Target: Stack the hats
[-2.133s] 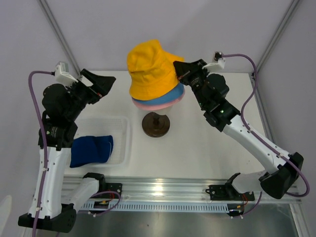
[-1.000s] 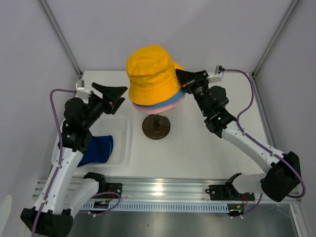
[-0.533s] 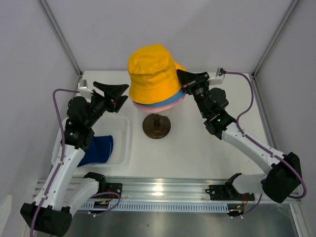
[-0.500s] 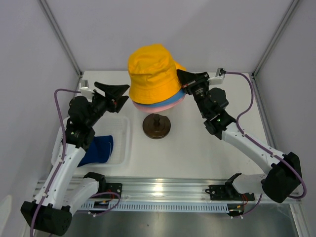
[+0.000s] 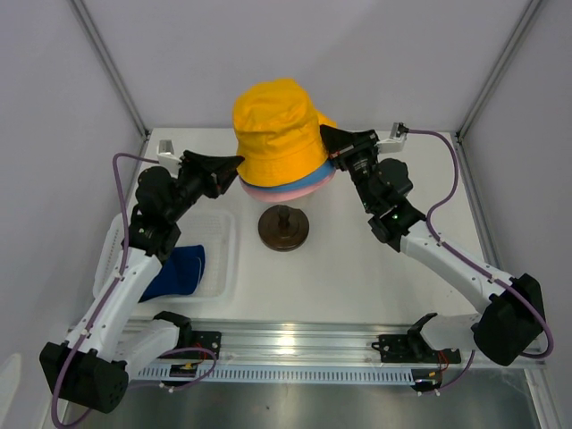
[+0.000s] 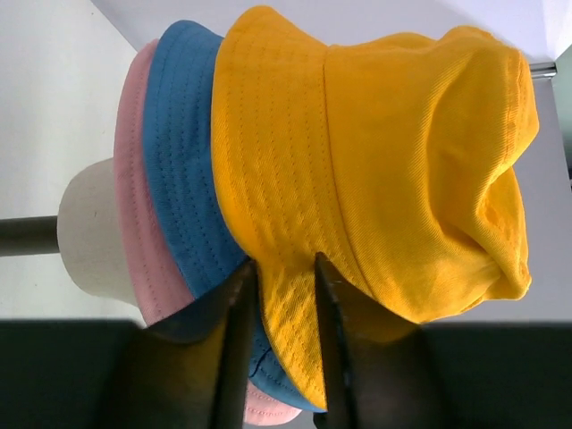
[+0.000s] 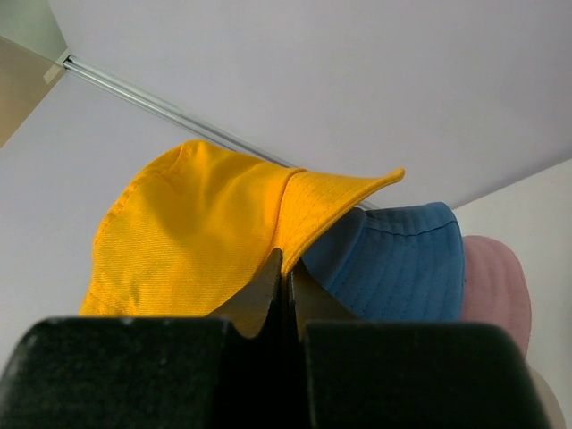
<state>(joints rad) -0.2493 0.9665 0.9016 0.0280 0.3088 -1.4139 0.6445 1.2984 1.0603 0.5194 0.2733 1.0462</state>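
1. Looking down from above, you had the yellow hat [image 5: 279, 125] uppermost on the stack at the back middle of the surface [image 5: 357, 268]. It sat over the light blue hat [image 5: 315, 181], which covered the pink hat [image 5: 268, 191].
2. All three rode on the beige head form [image 6: 89, 228], raised on a thin post [image 6: 27, 234] above the dark brown round base [image 5: 283, 227]. Only a strip of the form showed under the pink brim in the left wrist view.
3. Your right tool [image 5: 331, 143] was closed tight on the right edge of the yellow brim. In its wrist view the fingertips met on a fold of yellow cloth, and that edge was lifted clear of the blue brim.
4. Your left tool [image 5: 231, 166] stood partly open at the left side of the stack, one finger on each side of the yellow brim's edge. A gap showed between them, and you could not tell whether they pressed the cloth.
5. The blue brim lay touching the underside of the yellow one, right behind one of the left tool's fingers [image 6: 237, 340], so it crowded that side.
6. The navy hat [image 5: 174, 273] lay crumpled in the clear tray [image 5: 223, 234] at the near left, under your left arm and well apart from the stack.
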